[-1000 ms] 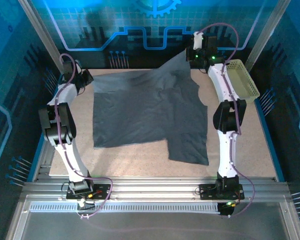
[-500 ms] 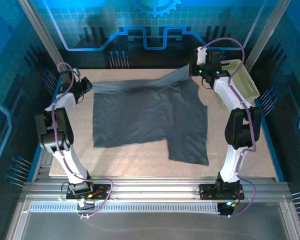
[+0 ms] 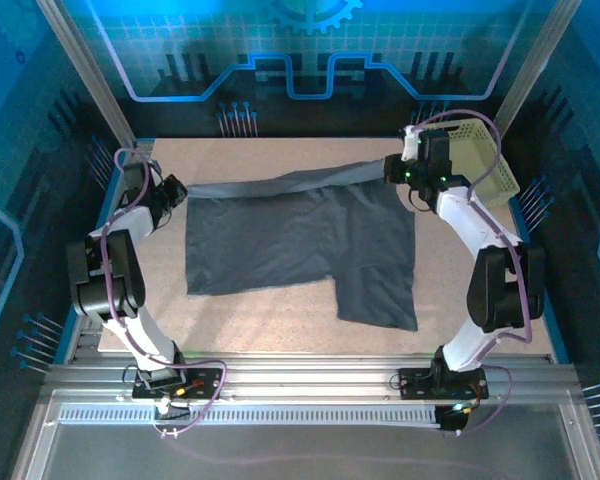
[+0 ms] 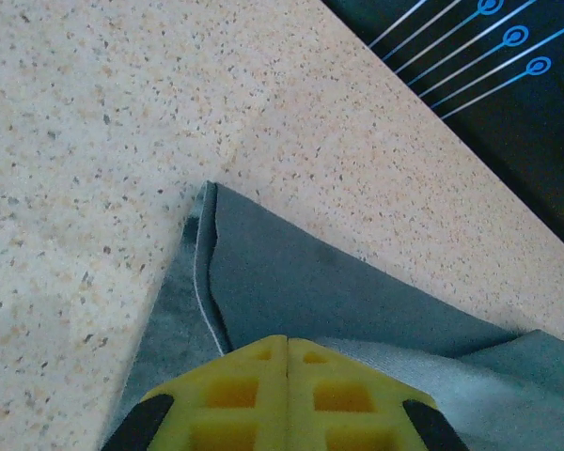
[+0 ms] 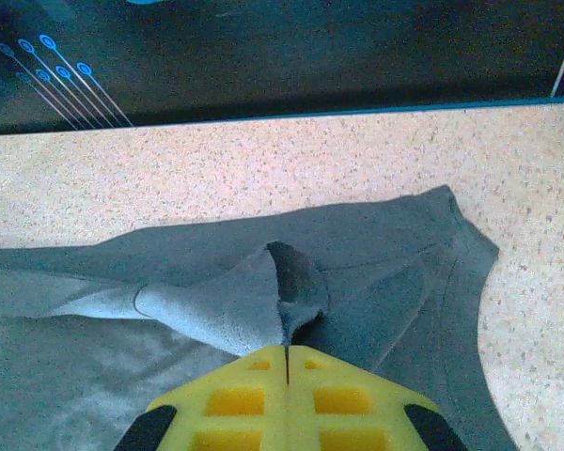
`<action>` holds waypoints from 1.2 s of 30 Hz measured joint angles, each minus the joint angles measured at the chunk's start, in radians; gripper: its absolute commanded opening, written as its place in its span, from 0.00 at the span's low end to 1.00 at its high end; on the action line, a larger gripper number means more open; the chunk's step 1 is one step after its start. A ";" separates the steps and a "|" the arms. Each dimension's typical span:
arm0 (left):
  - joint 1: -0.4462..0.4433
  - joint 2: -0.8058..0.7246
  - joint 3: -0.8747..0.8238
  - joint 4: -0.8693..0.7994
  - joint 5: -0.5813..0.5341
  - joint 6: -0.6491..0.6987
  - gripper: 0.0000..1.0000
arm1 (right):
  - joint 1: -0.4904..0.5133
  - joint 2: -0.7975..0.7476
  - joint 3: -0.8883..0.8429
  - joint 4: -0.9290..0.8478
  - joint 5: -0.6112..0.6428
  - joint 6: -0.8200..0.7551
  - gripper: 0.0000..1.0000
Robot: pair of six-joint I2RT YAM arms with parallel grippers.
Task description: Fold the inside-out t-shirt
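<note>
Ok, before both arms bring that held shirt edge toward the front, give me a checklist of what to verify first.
1. Corner held by the left gripper: ok, shut on the t-shirt.
2. Hold of the right gripper: ok, shut on bunched fabric.
3. Held edge stretched between the grippers: ok, slight sag.
4. Near edge of the shirt even on the table: not ok, its right part reaches nearer.
5. Basket apart from the right arm: cannot tell.

The speckled beige table carries the dark grey inside-out t-shirt spread across its middle, with a pale yellow-green basket beyond the shirt's far right corner.
</note>
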 measured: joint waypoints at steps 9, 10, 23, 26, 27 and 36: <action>0.000 -0.018 -0.109 0.008 -0.007 -0.051 0.01 | 0.002 -0.045 -0.159 0.015 0.031 0.054 0.00; 0.000 -0.018 -0.121 0.008 -0.007 -0.056 0.01 | 0.002 -0.045 -0.168 0.015 0.032 0.058 0.00; 0.000 -0.018 -0.204 0.011 -0.021 -0.182 0.06 | 0.008 -0.050 -0.314 0.033 0.036 0.143 0.00; 0.000 -0.018 -0.206 0.011 -0.035 -0.189 0.06 | 0.018 -0.051 -0.339 0.034 0.037 0.155 0.00; 0.000 -0.019 -0.206 0.010 -0.040 -0.192 0.09 | 0.023 -0.055 -0.346 0.034 0.039 0.159 0.00; 0.000 -0.031 -0.206 -0.037 -0.106 -0.208 0.36 | 0.033 -0.074 -0.355 0.033 0.060 0.176 0.00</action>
